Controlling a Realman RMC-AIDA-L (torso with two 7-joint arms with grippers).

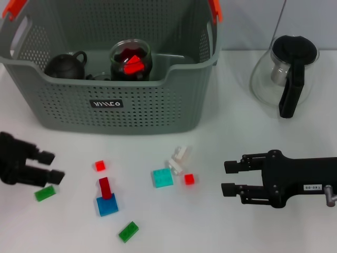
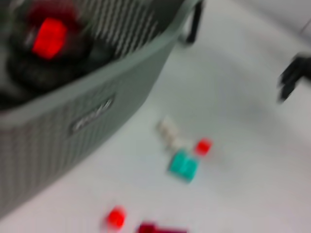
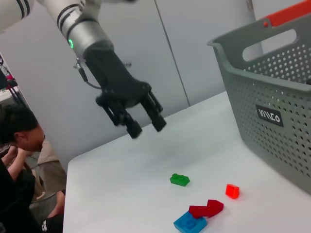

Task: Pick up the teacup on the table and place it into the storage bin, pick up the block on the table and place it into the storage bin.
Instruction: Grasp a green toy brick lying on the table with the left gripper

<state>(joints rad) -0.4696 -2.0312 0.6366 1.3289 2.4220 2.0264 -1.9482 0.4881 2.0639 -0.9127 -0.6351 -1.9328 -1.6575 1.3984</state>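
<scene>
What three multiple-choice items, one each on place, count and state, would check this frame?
1. Where is the glass cup with red blocks in it?
A. inside the storage bin
B. on the table beside the glass teapot
C. in the right gripper

2. How many green blocks lie on the table?
A. none
B. two
C. five

3. What are the left gripper and right gripper doing?
A. both open and empty
B. the left shut on a block
C. the right shut on the cup

Answers:
1 A, it sits in the bin next to a dark teapot.
2 B, one by the left gripper, one nearer the front edge.
3 A, the fingers of both stand apart, holding nothing.
</scene>
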